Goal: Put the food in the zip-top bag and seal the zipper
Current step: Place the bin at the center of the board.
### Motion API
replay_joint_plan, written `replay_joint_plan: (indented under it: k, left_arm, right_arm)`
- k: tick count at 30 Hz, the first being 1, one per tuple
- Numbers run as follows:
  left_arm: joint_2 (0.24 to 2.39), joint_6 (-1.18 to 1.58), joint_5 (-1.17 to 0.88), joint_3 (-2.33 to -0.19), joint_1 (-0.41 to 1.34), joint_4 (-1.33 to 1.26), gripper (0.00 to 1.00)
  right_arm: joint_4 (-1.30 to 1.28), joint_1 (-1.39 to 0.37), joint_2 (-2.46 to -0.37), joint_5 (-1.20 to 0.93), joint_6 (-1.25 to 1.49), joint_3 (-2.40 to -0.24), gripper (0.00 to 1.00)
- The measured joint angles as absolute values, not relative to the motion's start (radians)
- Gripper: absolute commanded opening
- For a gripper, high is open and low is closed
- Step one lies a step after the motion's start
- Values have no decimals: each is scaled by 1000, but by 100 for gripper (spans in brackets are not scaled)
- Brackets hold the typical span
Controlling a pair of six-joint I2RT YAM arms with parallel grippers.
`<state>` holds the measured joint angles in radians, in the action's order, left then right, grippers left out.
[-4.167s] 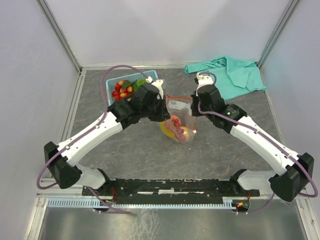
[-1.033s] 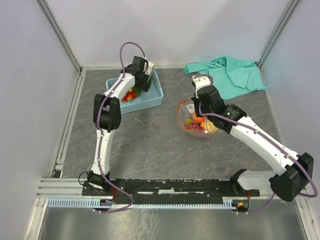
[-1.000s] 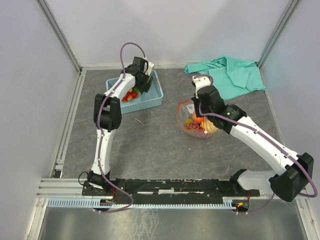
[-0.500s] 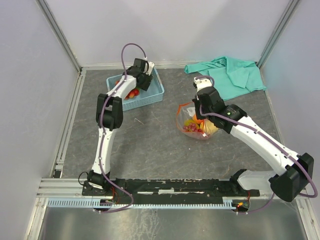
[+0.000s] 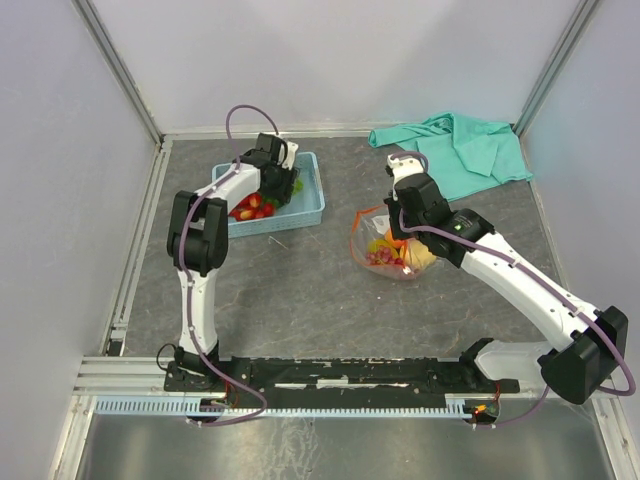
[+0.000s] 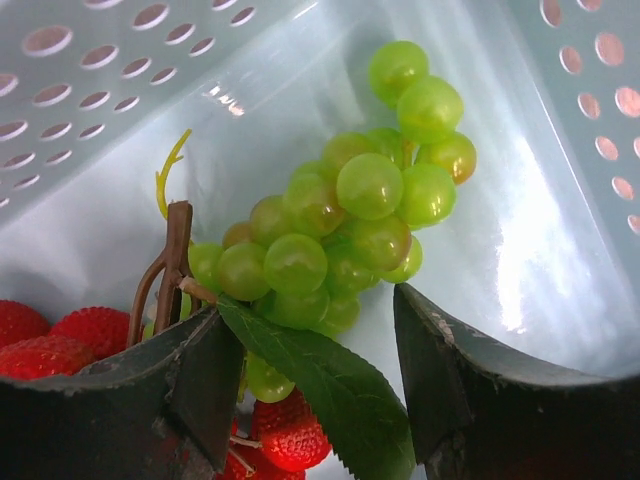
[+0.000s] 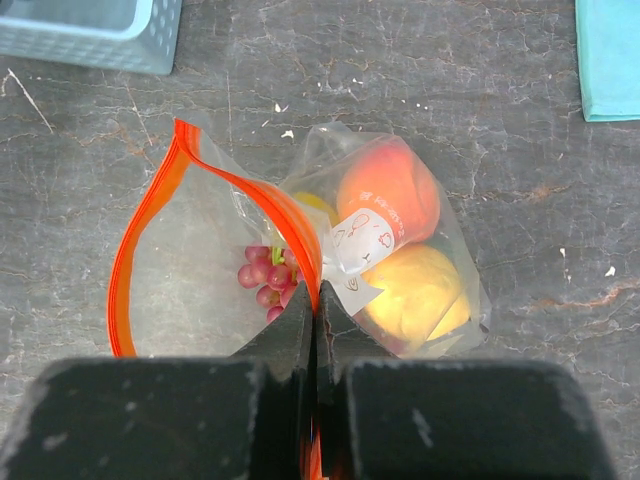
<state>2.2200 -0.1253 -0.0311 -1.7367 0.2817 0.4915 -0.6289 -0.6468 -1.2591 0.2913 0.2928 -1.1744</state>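
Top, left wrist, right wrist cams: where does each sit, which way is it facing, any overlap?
Top external: above and behind the bases, looking down at the table; left arm and right arm show.
Left wrist: inside the basket, facing green grapes; left gripper open at bottom edge.
Right wrist: above the zip-top bag, facing down; right gripper shut on zipper.
Shared: top and right wrist both show bag and basket.

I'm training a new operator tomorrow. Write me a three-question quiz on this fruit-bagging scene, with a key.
1. True or false: the right gripper is shut on the red-orange zipper strip of the clear crinkly zip-top bag.
2. The bunch of green plastic grapes lies in: A the bag, B the light blue plastic lattice basket, C the right gripper.
3. Fill in: the left gripper over the grapes is ____.
Key: 1 true; 2 B; 3 open.
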Motion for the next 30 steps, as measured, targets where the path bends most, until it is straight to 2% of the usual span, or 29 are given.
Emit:
replay_joint_plan:
  k: [6,15,22,30]
  left_arm:
    - [2129,-93,-52,-1639,291,545,66]
    - [2020,-119,-57,-1646,310,661,70]
    - [2053,-232,-94,-1828,332,716,70]
    - [2269,-331,-109,-2069,347,776,70]
  right_arm:
    - [-628,-646,-1259,279,293,-1174,1]
    - [-628,-646,-1256,265,292,-1174,1]
    - [-623,-646,-1256,251,300,-1174,1]
    - [-623,-646,-1256,244,311,-1174,1]
